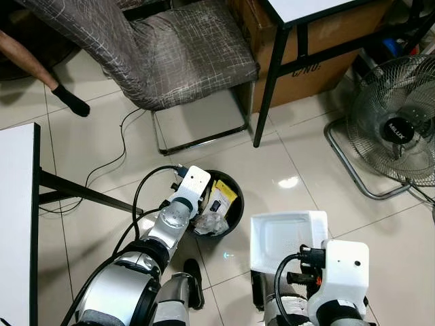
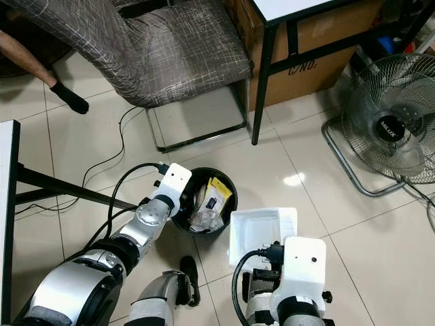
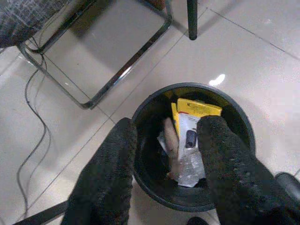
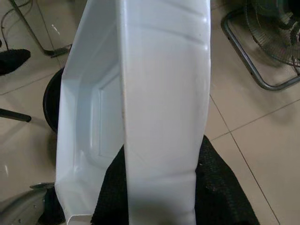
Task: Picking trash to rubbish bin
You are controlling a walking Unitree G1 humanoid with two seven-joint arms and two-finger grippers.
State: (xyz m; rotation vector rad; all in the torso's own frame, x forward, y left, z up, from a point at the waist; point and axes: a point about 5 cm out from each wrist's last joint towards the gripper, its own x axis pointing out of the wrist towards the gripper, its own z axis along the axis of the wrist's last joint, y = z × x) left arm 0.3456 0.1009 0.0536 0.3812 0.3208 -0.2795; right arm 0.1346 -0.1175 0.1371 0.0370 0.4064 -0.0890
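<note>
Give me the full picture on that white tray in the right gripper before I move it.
The white tray is a shallow rectangular container that looks like thin moulded plastic, with a raised rim and a recessed flat base. It appears empty and clean. The right gripper is shut on one edge, black fingers either side of the wall. It is held above the tiled floor, just right of the black bin, not over it.

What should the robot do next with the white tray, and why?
Probably swing the right gripper left over the bin and let go. Its fingers pinch the tray, which hangs just beside the bin. The left gripper is open above it.
</note>
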